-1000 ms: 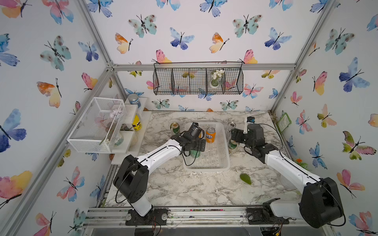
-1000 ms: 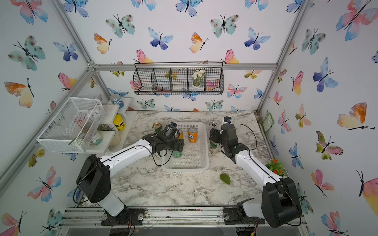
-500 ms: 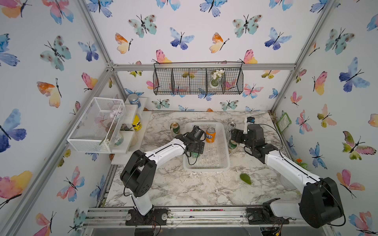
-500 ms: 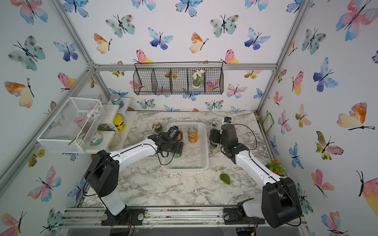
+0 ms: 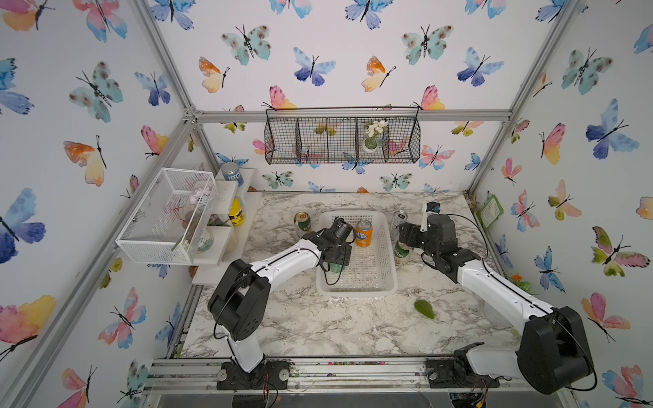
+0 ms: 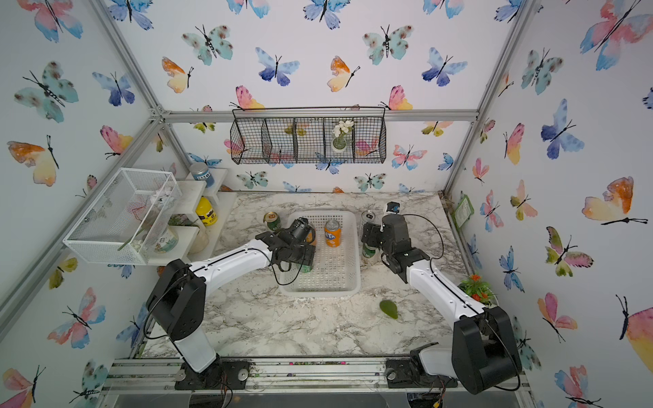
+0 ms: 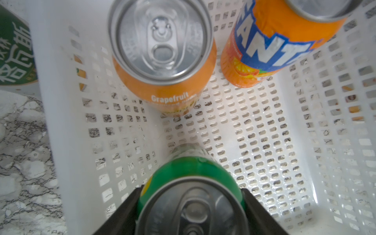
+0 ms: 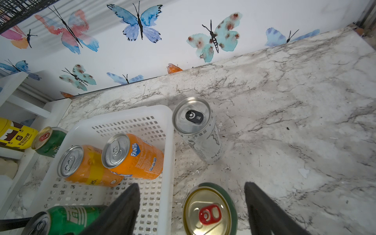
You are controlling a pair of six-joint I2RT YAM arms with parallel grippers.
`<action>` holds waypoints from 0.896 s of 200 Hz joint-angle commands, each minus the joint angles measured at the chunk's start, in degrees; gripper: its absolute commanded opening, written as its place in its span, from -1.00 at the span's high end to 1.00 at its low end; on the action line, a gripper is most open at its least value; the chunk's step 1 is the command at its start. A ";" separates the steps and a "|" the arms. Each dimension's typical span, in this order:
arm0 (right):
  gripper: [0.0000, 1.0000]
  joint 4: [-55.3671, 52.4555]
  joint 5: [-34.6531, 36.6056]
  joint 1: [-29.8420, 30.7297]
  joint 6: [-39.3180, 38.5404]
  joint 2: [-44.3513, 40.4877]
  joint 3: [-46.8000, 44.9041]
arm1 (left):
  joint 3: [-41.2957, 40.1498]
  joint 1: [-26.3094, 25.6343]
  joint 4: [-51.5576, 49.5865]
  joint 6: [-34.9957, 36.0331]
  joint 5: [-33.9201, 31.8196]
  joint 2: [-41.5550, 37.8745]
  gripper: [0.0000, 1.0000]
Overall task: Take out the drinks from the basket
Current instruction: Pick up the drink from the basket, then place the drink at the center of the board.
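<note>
On the marble-patterned tabletop (image 5: 318, 325), a white rectangular plastic basket with perforated walls and floor (image 5: 357, 291) is positioned between the two arms. Three drinks are contained in it.

A bright green metal can (image 7: 189, 168) is located near the basket's left wall, about midway along its length. It is clamped at its upper body by the left gripper (image 7: 190, 195), and the black fingers (image 7: 126, 211) are pressed against opposite sides of the can. Whether the can's base rests on the basket floor cannot be determined.

Two more cans are stood upright at the far end of the basket. An orange metal can marked Grapefruit (image 7: 162, 89) is placed beside the left wall. An orange metal can marked Fanta (image 7: 264, 50) is placed just beside it, toward the middle.

Three drinks are stood outside the basket on the tabletop:
- A dark green metal can with a gold top (image 5: 302, 222) is located beside the far left corner of the basket.
- A taller slim silver-white can (image 5: 399, 220) is located beside the far right corner.
- A second dark green gold-topped can (image 8: 209, 211) is located just beside the right wall.

The right gripper (image 8: 191, 186) is held over this last can with its jaws spread wide. The can is seen between the fingers, with a clear gap on the basket side, so nothing is gripped.
</note>
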 commanded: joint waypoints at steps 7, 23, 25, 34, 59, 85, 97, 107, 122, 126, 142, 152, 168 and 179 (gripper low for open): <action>-0.67 0.84 0.42 0.17 -0.08 -0.57 -0.38 | 3.48 -0.09 -1.69 -0.25 0.55 -5.48 -0.32; -0.67 0.85 0.41 0.17 -0.08 -0.57 -0.33 | 4.89 -0.05 -2.79 -0.11 0.54 -7.14 -0.32; -0.67 0.83 0.44 0.17 -0.08 -0.57 -0.31 | 5.06 0.03 -2.88 -0.10 0.55 -7.34 -0.32; -0.67 0.89 0.40 0.16 -0.11 -0.55 -0.27 | 5.94 0.06 -3.67 -0.36 0.21 -8.35 -0.32; -0.67 0.92 0.35 0.17 -0.10 -0.56 -0.30 | 7.76 0.59 -4.99 -0.25 -0.59 -11.65 -0.31; -0.67 0.92 0.32 0.16 -0.10 -0.23 -0.20 | 8.21 1.80 -4.91 0.23 -2.14 -16.03 -0.32; -0.67 0.89 0.22 0.17 -0.09 -0.21 -0.20 | 8.32 2.89 -4.90 0.58 -2.80 -17.79 -0.33; -0.67 0.92 0.22 0.17 -0.08 -0.14 -0.13 | 8.23 3.95 -4.91 1.06 -3.70 -19.04 -0.34; -0.67 0.92 0.27 0.17 -0.10 -0.13 -0.08 | 7.73 6.28 -4.88 1.54 -4.41 -20.20 -0.34; -0.67 0.92 0.23 0.17 -0.08 -0.09 -0.03 | 7.50 7.02 -4.91 1.51 -4.22 -20.40 -0.34; -0.67 0.93 0.22 0.20 -0.08 -0.05 -0.05 | 5.88 10.28 -4.29 1.20 -3.32 -21.23 -0.33; -0.67 0.84 0.30 0.17 -0.08 -0.05 0.08 | 4.40 12.08 -3.23 0.91 -2.73 -21.75 -0.33; -0.67 0.91 0.32 0.17 -0.08 -0.13 -0.01 | 2.10 14.36 -1.68 0.30 -2.45 -22.25 -0.32; -0.67 0.99 0.41 0.18 -0.08 -0.11 -0.12 | 0.92 15.31 -0.60 -0.06 -2.61 -22.22 -0.32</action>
